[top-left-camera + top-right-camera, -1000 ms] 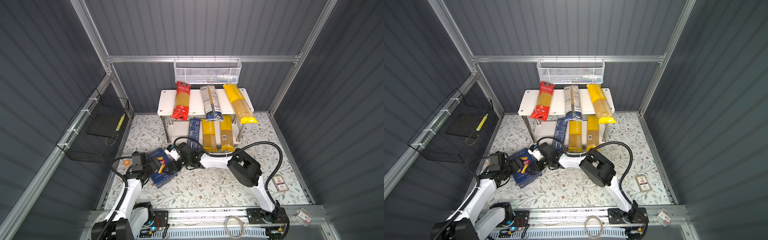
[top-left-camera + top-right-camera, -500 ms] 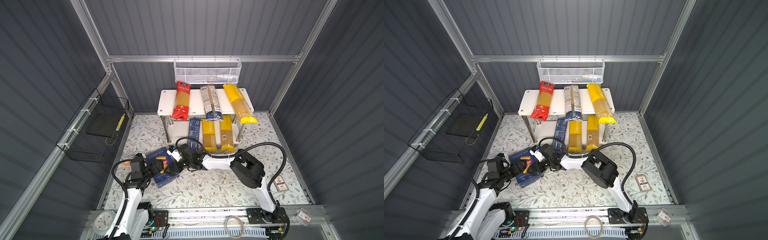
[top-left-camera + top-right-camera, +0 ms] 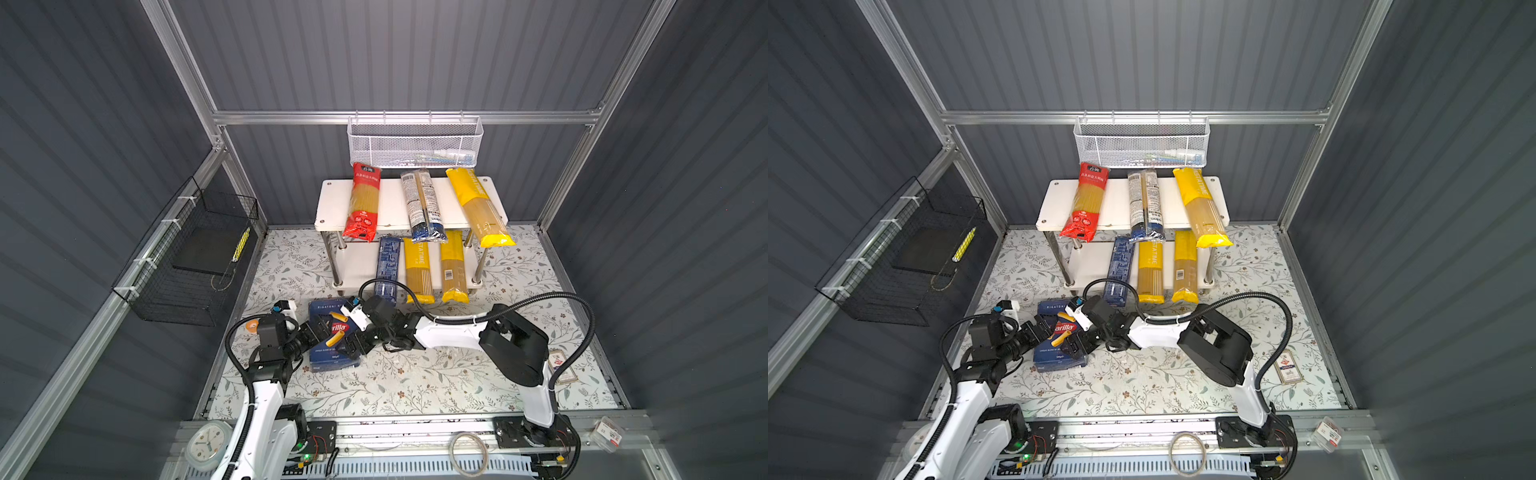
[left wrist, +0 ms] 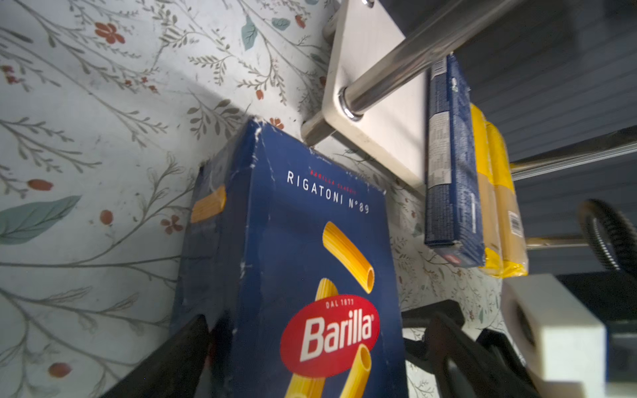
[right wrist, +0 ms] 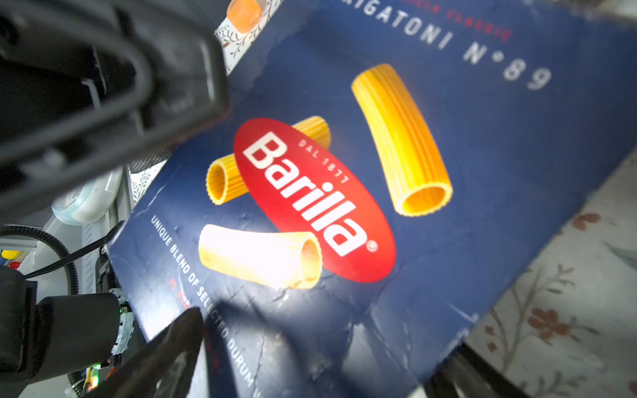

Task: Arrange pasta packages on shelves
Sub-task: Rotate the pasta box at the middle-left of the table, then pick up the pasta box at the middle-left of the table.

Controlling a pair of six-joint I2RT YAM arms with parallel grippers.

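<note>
The blue Barilla box [image 3: 332, 334] [image 3: 1061, 332] lies on the floral floor in front of the shelves [image 3: 328, 203], between my two grippers. My left gripper [image 3: 312, 332] [image 4: 320, 317] stands open at the box's left side, with floor showing between one finger and the box [image 4: 310, 241]. My right gripper [image 3: 351, 345] [image 5: 324, 337] reaches in from the right, and both its fingers sit against the box's edges [image 5: 379, 172]. The top board holds a red pack [image 3: 363, 203], a clear and dark-blue pack [image 3: 422, 205] and a yellow bag [image 3: 478, 208]. The lower board carries a narrow dark-blue box [image 3: 388, 266] and two yellow bags [image 3: 417, 266].
A white mesh basket [image 3: 415, 143] hangs on the back wall above the rack. On the left wall hangs a black wire basket [image 3: 191, 257]. An orange tape roll [image 3: 250, 327] lies by the left arm, and a small card [image 3: 561, 365] lies at the right.
The Barilla box has turned straighter, its top now toward the rack. The left arm is still at the box's left side. The right gripper's jaws have narrowed slightly onto the box.
</note>
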